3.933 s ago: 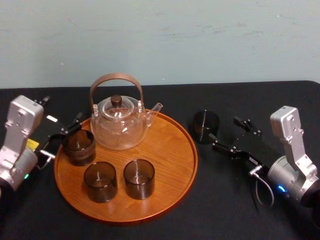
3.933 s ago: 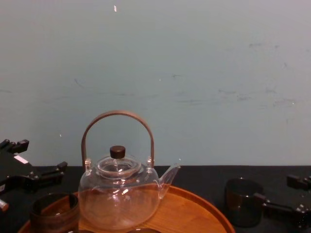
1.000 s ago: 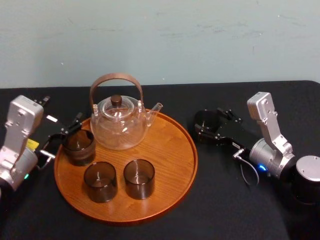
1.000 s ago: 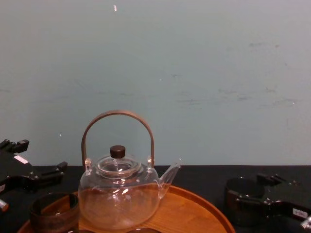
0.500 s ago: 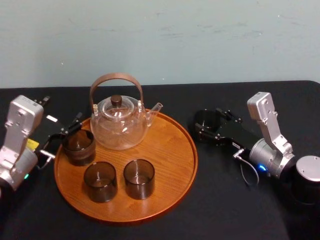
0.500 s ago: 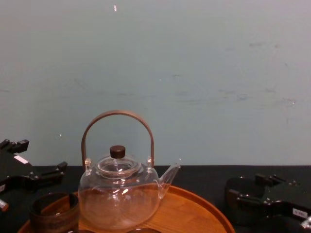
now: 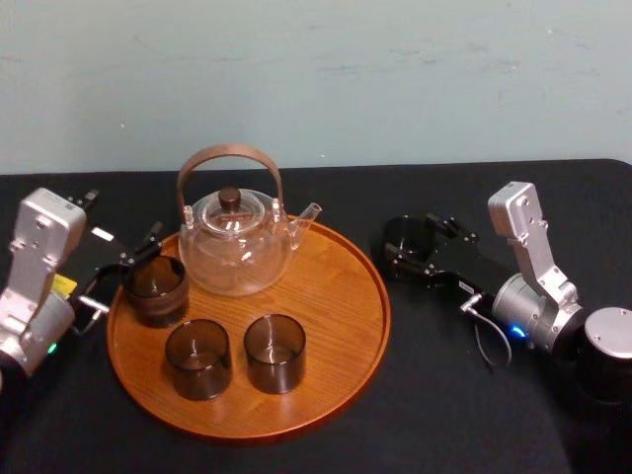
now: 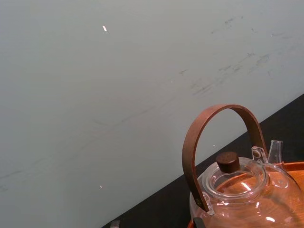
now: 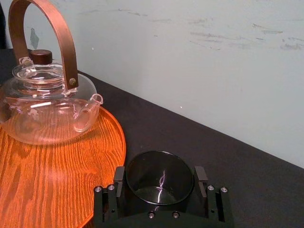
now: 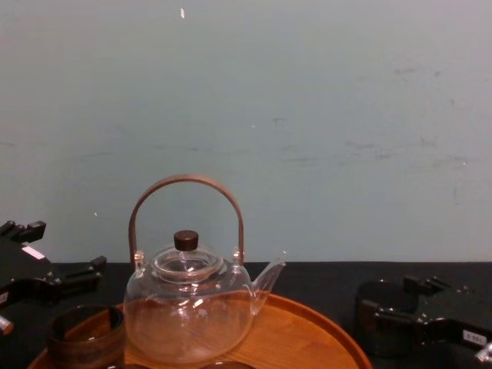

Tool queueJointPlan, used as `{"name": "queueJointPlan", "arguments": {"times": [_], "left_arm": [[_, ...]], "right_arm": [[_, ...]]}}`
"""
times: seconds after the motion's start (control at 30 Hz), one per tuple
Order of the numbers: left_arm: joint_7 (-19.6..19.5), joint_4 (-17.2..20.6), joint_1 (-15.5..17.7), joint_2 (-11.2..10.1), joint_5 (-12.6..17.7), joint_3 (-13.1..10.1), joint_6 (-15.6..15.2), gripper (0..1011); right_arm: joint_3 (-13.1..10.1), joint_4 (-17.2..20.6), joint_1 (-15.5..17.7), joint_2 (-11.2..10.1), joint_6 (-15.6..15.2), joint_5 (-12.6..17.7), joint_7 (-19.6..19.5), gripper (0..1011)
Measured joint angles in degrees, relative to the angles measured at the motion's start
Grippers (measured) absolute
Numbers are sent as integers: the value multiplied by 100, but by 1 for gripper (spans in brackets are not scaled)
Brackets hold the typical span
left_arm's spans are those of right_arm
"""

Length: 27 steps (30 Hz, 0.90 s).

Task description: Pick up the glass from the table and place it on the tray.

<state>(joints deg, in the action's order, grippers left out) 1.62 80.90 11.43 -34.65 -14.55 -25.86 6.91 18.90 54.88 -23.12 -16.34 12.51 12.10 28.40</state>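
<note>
At centre right, right gripper [image 7: 411, 245] grips the glass [image 9: 159, 178] beside the tray [image 7: 326, 326]; a low lift could catch the rim and tip it; left gripper [image 7: 126, 267] open, far left.

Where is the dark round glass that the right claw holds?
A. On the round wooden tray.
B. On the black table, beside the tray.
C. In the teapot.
B: the dark round glass in the right claw rests on the black table, outside the round orange-brown wooden tray.
</note>
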Motion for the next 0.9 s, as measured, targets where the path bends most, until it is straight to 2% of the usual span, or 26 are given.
{"name": "queueJointPlan", "arguments": {"times": [0.9], "left_arm": [[0, 0, 0, 0, 0, 0, 0, 1001]], "right_arm": [[0, 1, 0, 0, 0, 0, 0, 895]]}}
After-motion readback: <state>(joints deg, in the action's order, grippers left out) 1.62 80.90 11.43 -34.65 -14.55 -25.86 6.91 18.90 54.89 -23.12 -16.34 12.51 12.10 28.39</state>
